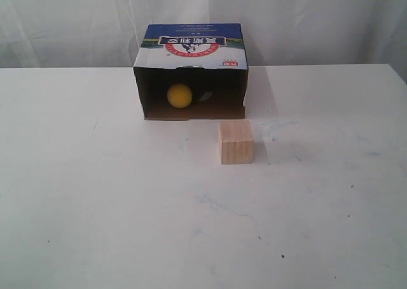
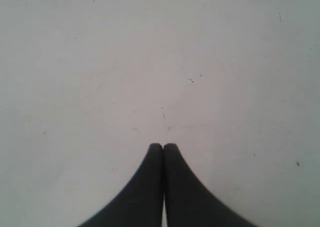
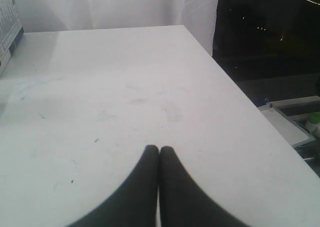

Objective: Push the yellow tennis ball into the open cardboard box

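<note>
The yellow tennis ball (image 1: 179, 95) rests inside the open cardboard box (image 1: 191, 47), left of the middle of its dark opening. The box lies on its side at the back of the white table (image 1: 95, 206), blue printed top up, mouth facing the front. Neither arm shows in the exterior view. My left gripper (image 2: 163, 146) is shut with nothing in it, over bare table. My right gripper (image 3: 159, 149) is shut and empty too, above the table near its right edge; a sliver of the box (image 3: 9, 22) shows at that view's border.
A pale wooden cube (image 1: 236, 142) stands on the table just in front of the box's right corner. White curtains (image 1: 305, 15) hang behind the table. In the right wrist view the table edge (image 3: 235, 87) drops off to a dark area with equipment.
</note>
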### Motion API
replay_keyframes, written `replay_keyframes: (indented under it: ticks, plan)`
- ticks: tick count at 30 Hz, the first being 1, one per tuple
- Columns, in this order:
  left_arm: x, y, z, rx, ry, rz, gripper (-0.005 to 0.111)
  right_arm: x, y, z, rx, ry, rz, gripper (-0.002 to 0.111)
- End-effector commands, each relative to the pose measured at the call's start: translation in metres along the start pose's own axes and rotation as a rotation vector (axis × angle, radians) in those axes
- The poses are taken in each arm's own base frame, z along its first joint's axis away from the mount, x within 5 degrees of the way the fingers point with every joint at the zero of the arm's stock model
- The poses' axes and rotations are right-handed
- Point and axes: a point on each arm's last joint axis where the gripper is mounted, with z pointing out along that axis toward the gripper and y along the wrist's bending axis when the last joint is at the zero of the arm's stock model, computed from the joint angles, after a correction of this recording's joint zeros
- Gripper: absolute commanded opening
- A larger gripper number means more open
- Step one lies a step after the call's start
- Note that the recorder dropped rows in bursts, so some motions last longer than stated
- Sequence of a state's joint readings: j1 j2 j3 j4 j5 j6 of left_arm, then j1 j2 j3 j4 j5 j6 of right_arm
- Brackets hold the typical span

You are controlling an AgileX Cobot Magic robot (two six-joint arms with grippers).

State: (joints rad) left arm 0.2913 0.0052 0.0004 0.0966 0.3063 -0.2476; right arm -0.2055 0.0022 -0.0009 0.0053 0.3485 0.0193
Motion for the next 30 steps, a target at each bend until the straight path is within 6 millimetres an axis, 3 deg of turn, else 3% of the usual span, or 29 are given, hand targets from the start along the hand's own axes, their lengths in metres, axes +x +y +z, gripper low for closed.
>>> replay_keyframes:
  ticks: [1, 6, 11, 15, 20, 25, 30]
  plan:
    - [0.003, 0.0, 0.0, -0.005, 0.026, -0.005, 0.0, -0.006, 0.002, 0.0, -0.031, -0.07, 0.028, 0.0]
    - [0.003, 0.0, 0.0, -0.005, 0.026, -0.005, 0.0, -0.029, 0.002, -0.005, -0.038, -0.323, 0.033, 0.0]
    - [0.003, 0.0, 0.0, -0.005, 0.026, -0.005, 0.0, -0.031, 0.002, -0.006, -0.039, -0.348, 0.041, 0.0]
    - [0.003, 0.0, 0.0, -0.005, 0.026, -0.005, 0.0, -0.029, 0.002, -0.005, -0.055, -0.328, 0.125, 0.0]
    - [0.003, 0.0, 0.0, -0.005, 0.026, -0.005, 0.0, -0.028, 0.004, -0.005, -0.076, -0.316, 0.028, 0.0]
    - [0.003, 0.0, 0.0, -0.005, 0.026, -0.005, 0.0, 0.0, 0.006, 0.0, -0.115, -0.006, -0.021, 0.0]
    - [0.003, 0.0, 0.0, -0.005, 0.026, -0.005, 0.0, 0.0, 0.009, -0.001, -0.161, -0.003, -0.055, 0.0]
